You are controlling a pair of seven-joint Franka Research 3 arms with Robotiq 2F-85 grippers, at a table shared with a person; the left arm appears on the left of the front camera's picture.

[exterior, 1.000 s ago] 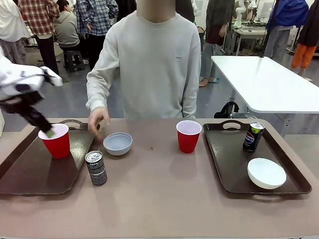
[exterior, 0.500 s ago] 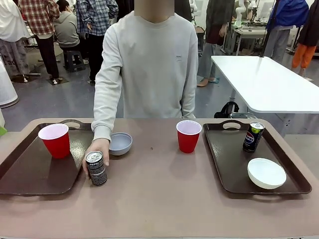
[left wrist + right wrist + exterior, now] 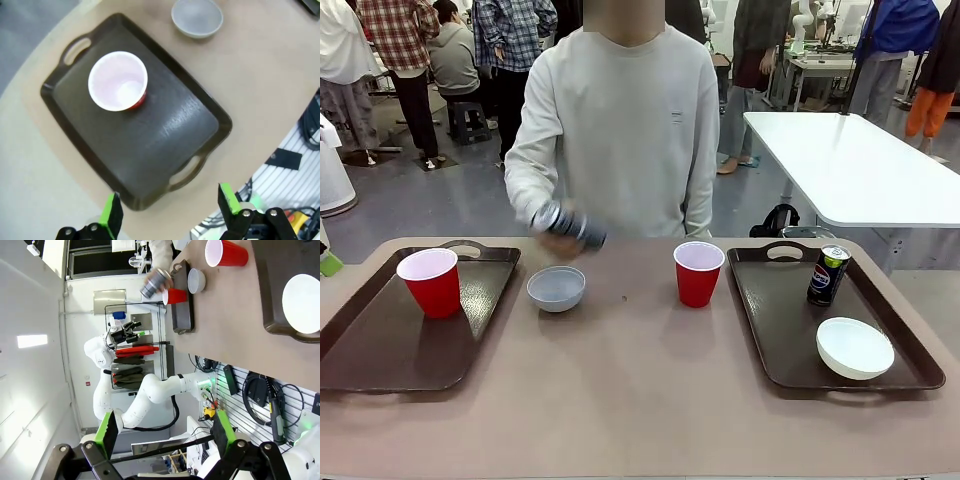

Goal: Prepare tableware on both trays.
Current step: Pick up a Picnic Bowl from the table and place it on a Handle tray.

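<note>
Both the left claw (image 3: 170,206) and the right claw (image 3: 164,432) are spread wide, pinching nothing. A person's hand (image 3: 553,240) holds a can (image 3: 580,230) in the air at twelve o'clock of the bowl (image 3: 556,288), which lies on the worktop (image 3: 640,400) at three o'clock of the left tray (image 3: 380,350). That tray carries a red cup (image 3: 430,282). Best keep clear of the hand, then pinch the bowl's rim and set it at the cup's five o'clock.

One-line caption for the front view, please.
Person's hand holds a soda can above the table; a red cup stands on the left tray.
</note>
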